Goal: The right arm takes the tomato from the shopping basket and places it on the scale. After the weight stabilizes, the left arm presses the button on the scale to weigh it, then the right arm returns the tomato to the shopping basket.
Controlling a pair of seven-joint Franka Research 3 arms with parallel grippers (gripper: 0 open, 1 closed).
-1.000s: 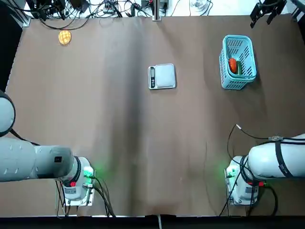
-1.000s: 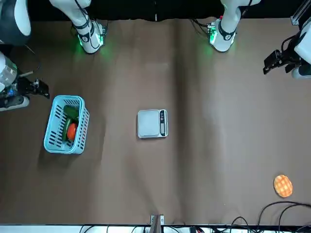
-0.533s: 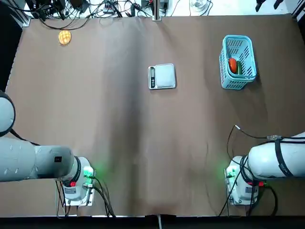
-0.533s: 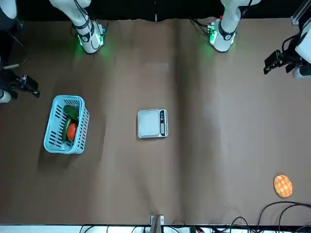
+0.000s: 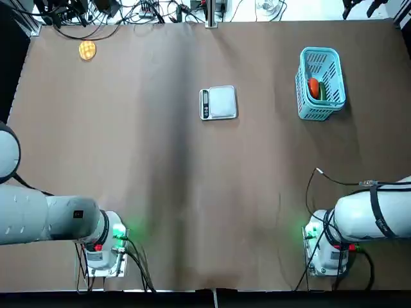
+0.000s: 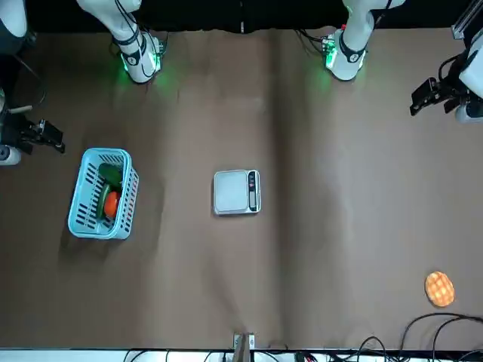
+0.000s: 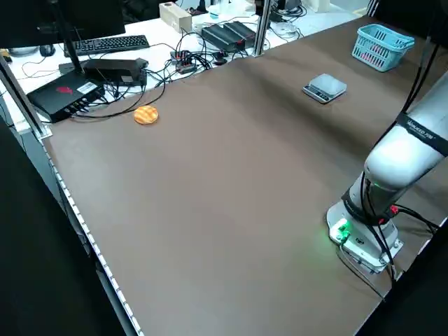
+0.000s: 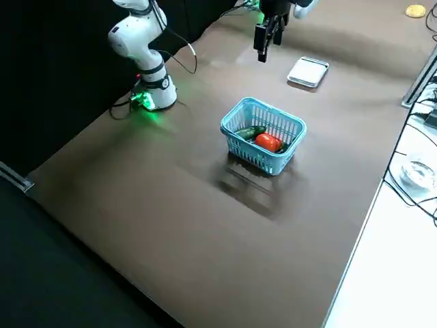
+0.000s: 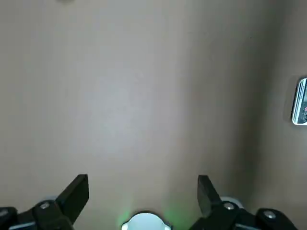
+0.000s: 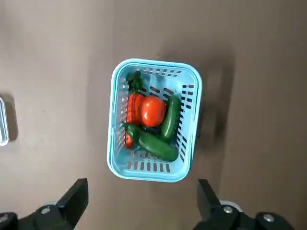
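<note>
The light-blue shopping basket stands at the table's far right, seen from high up in the right wrist view. Inside it lies the round orange-red tomato, between a red item and green vegetables. My right gripper hangs open well above the basket and holds nothing; it shows at the frame edge in the top view. The scale sits mid-table with a bare silver plate and a dark control strip; the button cannot be made out. My left gripper hovers open at the table's left side.
A flat yellow-orange round item lies at the far left corner. Cables and equipment line the far edge. Both arm bases glow green at the near edge. A keyboard and boxes sit beyond the table's far edge.
The right gripper has moved up and toward the far edge of the top view, now only partly in frame. The left arm, basket and scale have not moved.
</note>
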